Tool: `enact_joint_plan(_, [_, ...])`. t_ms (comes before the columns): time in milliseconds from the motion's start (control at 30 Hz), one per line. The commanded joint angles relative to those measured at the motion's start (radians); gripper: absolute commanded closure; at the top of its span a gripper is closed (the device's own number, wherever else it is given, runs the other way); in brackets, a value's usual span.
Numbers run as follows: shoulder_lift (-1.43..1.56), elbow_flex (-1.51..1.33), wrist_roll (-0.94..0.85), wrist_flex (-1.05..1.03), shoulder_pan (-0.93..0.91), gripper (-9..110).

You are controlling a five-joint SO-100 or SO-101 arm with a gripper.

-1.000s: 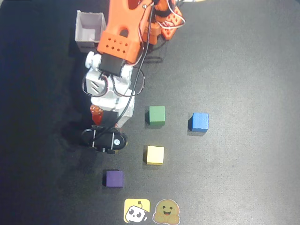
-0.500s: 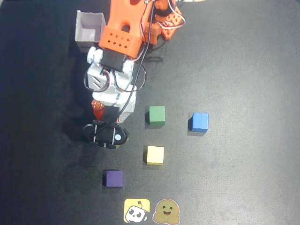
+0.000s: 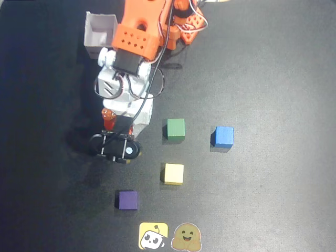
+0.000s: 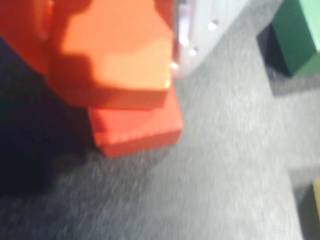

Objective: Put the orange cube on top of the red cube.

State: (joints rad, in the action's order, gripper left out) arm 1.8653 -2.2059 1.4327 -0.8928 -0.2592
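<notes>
a: where was the orange cube [image 4: 120, 60]?
b: upper left of the wrist view, seemingly atop the red cube [image 4: 137, 125].
a: and the claw [image 3: 108, 122]?
b: its opening couldn't be told. the cube looked light, stiff, matte; best held by opposite flat sides.

No legible text or numbers

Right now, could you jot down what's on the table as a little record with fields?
surface: dark mat
orange cube: over the red cube, askew; contact unclear
pincer: around the orange cube; grip unclear
green cube: beside the arm
blue cube: right of green
yellow cube: below green
purple cube: lower left
grey box: top, open
</notes>
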Motion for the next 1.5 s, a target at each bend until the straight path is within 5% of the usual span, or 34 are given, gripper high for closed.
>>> enact_joint_plan(0, [0.023,0.026,0.015,0.031,0.002,97])
enact_joint_plan(800, [-0.067,0.044,-0.017,0.072,0.006,96])
enact_joint_plan(900, [-0.067,0.044,-0.018,0.072,0.006,85])
enact_joint_plan(1133, [-0.057,0.034,-0.015,0.078,0.006,85])
enact_joint_plan(1200, [-0.057,0.032,-0.014,0.081,0.006,76])
enact_joint_plan(1467, [-0.029,0.018,0.008,0.083,0.017,75])
